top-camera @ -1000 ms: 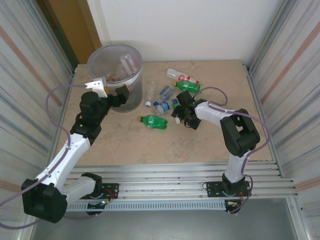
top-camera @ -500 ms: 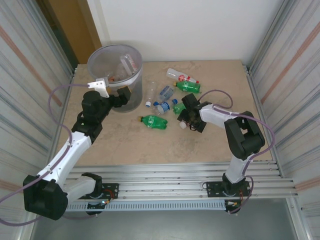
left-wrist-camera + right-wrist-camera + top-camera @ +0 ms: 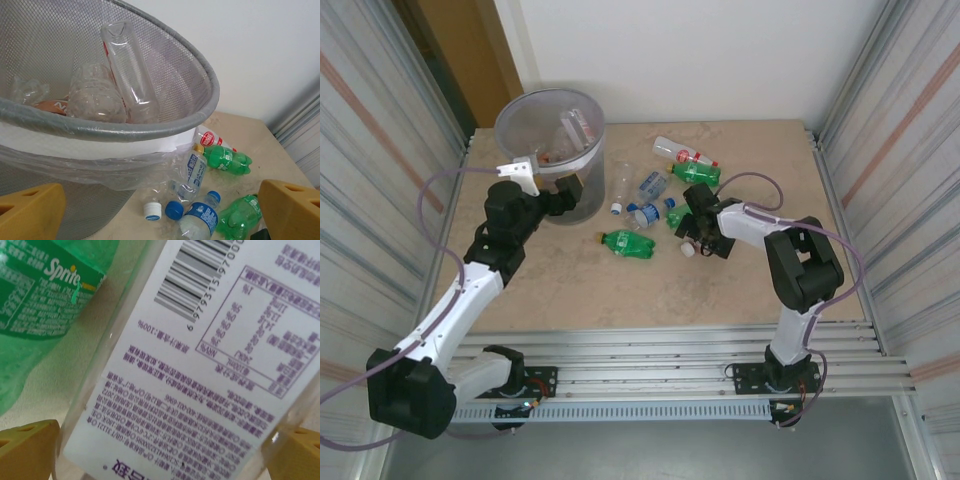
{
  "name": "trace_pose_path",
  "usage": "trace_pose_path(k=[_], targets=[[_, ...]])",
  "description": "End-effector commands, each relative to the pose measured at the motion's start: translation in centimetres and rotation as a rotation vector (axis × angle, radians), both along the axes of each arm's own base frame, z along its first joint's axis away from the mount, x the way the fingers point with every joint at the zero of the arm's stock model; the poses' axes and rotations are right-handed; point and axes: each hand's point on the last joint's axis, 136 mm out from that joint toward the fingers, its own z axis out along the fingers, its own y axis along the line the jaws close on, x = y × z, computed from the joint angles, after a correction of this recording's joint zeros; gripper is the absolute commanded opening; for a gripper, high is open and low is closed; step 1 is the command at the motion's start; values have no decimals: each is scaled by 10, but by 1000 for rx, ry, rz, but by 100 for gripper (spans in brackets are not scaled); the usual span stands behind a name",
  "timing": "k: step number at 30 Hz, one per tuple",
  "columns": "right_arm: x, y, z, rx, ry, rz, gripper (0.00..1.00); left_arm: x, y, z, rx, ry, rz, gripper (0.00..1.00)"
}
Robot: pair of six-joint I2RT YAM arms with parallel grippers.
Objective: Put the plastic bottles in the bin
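A bottle (image 3: 210, 340) is straddled by the open right pincer (image 3: 162, 447); closing is needed next. The left pincer (image 3: 568, 188) is held open.

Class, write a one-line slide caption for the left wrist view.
Open left fingers frame the bin holding crushed clear bottles; green bottles and a blue-capped bottle lie on the table beside it.

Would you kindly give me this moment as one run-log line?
left gripper: open, empty, beside round grey mesh bin | right gripper: open, astride clear white-labelled plastic bottle | step: bottle not yet gripped
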Motion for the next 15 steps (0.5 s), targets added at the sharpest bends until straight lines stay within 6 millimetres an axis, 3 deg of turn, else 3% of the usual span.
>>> trace_pose_path(k=[1, 6, 15], targets=[[10, -4, 1, -27, -8, 6, 99, 3, -3, 14, -6, -22, -9, 99], [15, -5, -1, -39, -9, 14, 98, 6, -4, 11, -7, -10, -13, 99], [1, -14, -8, -55, 16, 18, 83, 8, -5, 8, -13, 3, -10, 99]])
